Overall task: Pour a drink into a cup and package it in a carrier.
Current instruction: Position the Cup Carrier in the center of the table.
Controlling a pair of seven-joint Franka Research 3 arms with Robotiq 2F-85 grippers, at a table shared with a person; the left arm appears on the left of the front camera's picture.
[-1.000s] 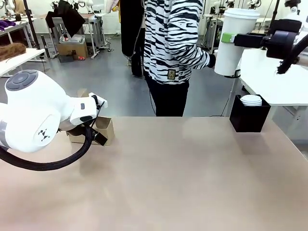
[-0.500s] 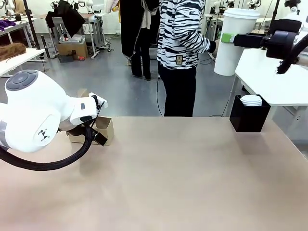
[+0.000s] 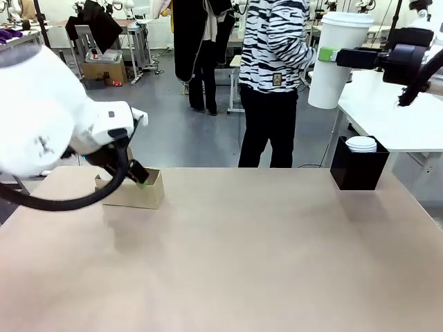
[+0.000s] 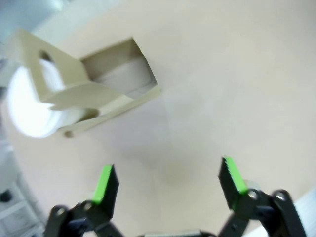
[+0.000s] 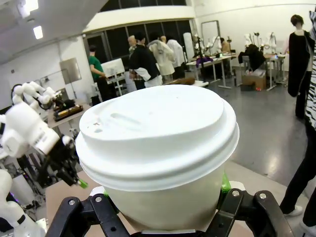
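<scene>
left jaws stand wide apart on my left gripper (image 4: 167, 177), nothing between the green pads (image 4: 104, 178), over bare table (image 4: 237, 74). ahead of those fingertips and off to one side lies the carrier (image 4: 116, 79), brown cardboard, its tall handle piece upright down the middle. a white round shape sits in the compartment farther from me (too blurred to say more). from the front, this gripper (image 3: 138, 174) hangs at the carrier's (image 3: 138, 194) top edge; whether it touches, i cannot tell.

my right gripper (image 5: 163, 200) is clenched on a white cup (image 5: 158, 143) with a white lid pressed on, one finger on each side of its wall. from the front, that gripper (image 3: 327, 54) holds the cup (image 3: 336, 66) upright, high above the table and well apart from the carrier. below it a black box (image 3: 358, 171) holding white lids stands on the table. a person (image 3: 277, 41) in a striped top stands beyond the far edge.
</scene>
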